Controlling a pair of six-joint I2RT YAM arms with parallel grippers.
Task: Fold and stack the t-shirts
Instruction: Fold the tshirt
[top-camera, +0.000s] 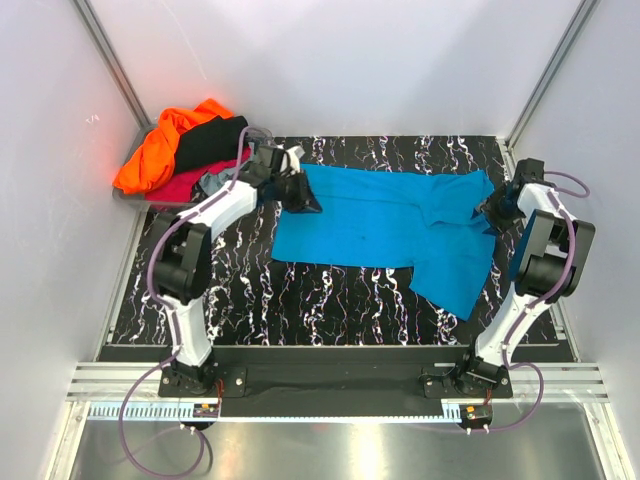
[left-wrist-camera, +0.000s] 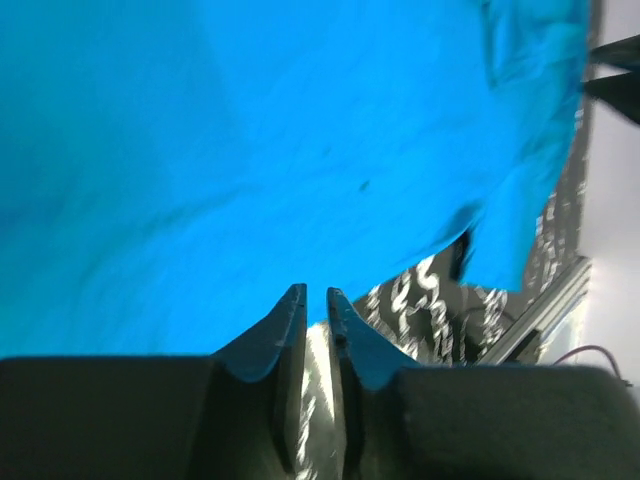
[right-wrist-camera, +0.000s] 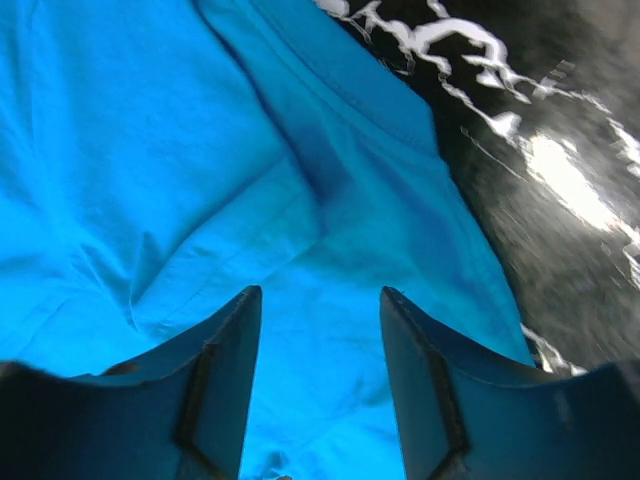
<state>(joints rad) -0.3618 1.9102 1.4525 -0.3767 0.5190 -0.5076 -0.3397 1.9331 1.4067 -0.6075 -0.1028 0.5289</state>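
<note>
A bright turquoise-blue t-shirt (top-camera: 380, 220) lies spread out across the middle of the black marbled table (top-camera: 330, 295). My left gripper (top-camera: 303, 195) is at the shirt's left edge. In the left wrist view (left-wrist-camera: 316, 292) its jaws are almost together, with only table showing in the narrow slit and the shirt (left-wrist-camera: 250, 150) just beyond the tips. My right gripper (top-camera: 495, 213) is over the shirt's right end. In the right wrist view (right-wrist-camera: 318, 292) it is open and empty above the cloth (right-wrist-camera: 200, 150).
An orange t-shirt (top-camera: 165, 150), a black t-shirt (top-camera: 212, 140) and a crimson-pink t-shirt (top-camera: 185, 187) lie heaped at the back left corner. White walls close in the back and both sides. The table's front strip (top-camera: 330, 330) is bare marbled surface.
</note>
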